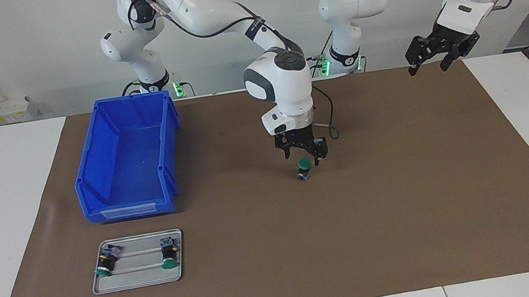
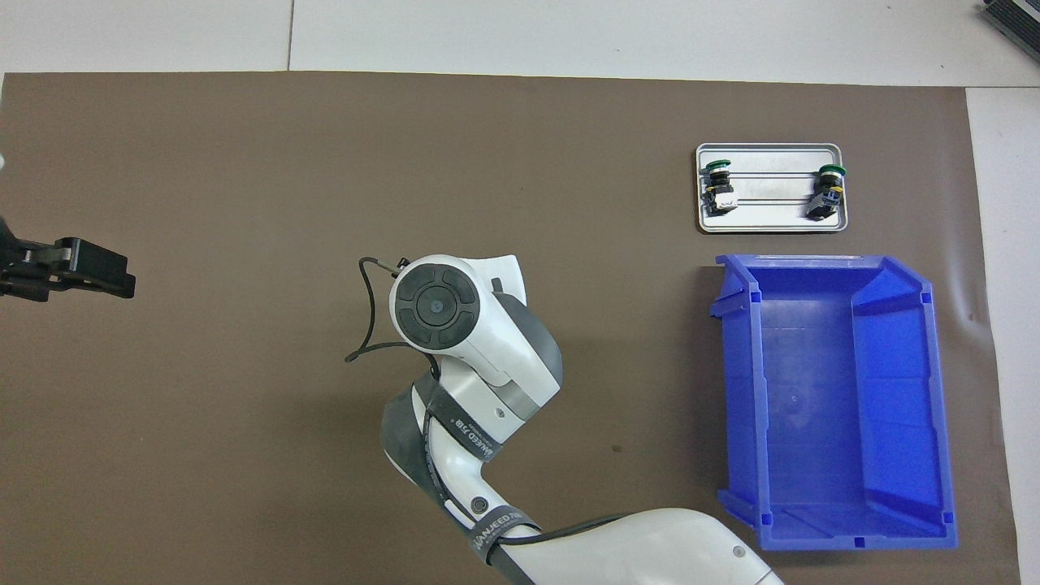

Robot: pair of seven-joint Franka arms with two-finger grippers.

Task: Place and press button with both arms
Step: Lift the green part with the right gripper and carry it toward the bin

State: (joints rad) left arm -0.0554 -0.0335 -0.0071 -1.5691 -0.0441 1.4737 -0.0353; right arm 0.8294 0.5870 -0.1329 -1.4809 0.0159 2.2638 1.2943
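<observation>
While the button (image 1: pixel 304 168) stands upright mid-worktop (image 1: pixel 405 191), at three o'clock of the blue bin (image 1: pixel 127 157) in the facing view, the right end effector (image 1: pixel 302 153) hovers over it, fingers spread; the left end effector (image 1: pixel 441 50) waits, open.

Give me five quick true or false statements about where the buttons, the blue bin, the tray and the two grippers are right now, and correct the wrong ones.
1. One button stands upright on the brown mat, green cap up. True.
2. The right gripper is over that button, jaws open. True.
3. The blue bin holds two buttons. False: the bin is empty; the two other buttons lie in the metal tray.
4. The left gripper is pressing the green cap. False: it hangs in the air at the left arm's end of the table, away from the button.
5. The tray lies nearer to the robots than the bin. False: it lies farther.
</observation>
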